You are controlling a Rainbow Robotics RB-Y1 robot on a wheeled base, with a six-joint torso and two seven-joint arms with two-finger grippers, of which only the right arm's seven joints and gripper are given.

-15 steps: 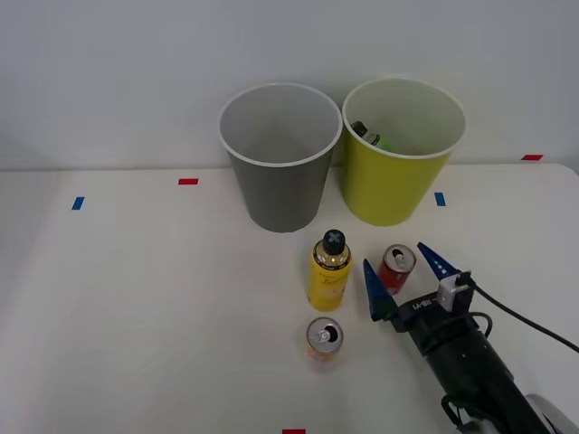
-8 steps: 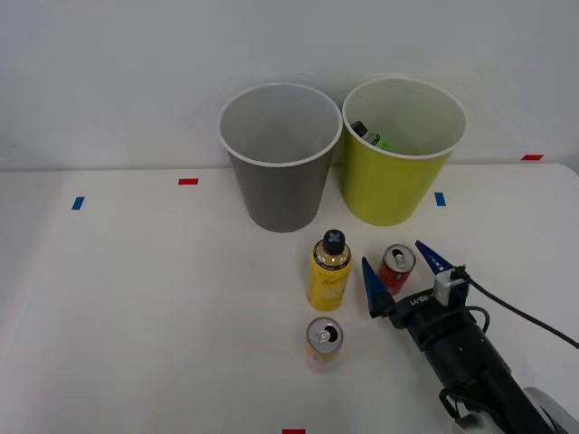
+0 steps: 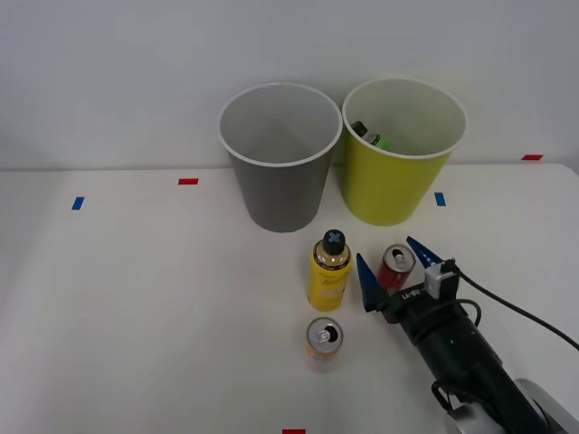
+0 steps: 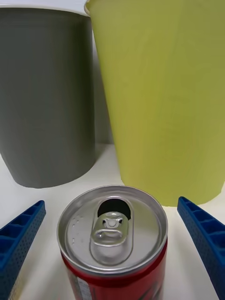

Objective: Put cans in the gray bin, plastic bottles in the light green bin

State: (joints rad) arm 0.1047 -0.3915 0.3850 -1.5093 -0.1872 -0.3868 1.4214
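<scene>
Right gripper (image 3: 392,265) spread wide, red can (image 3: 396,266) upright and centred between fingers (image 4: 21,229), apparently no contact yet. Gray bin (image 3: 280,158) sits beyond-left.

Can (image 3: 396,265) btwn gripper (image 3: 393,266) fingers, bins (image 3: 279,163) behind it.

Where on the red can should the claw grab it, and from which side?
Grip the red can across its round side wall, below the silver top. It stands upright, and the open right claw already straddles it from the robot's side, away from the bins, so a level approach likely suits best.
</scene>
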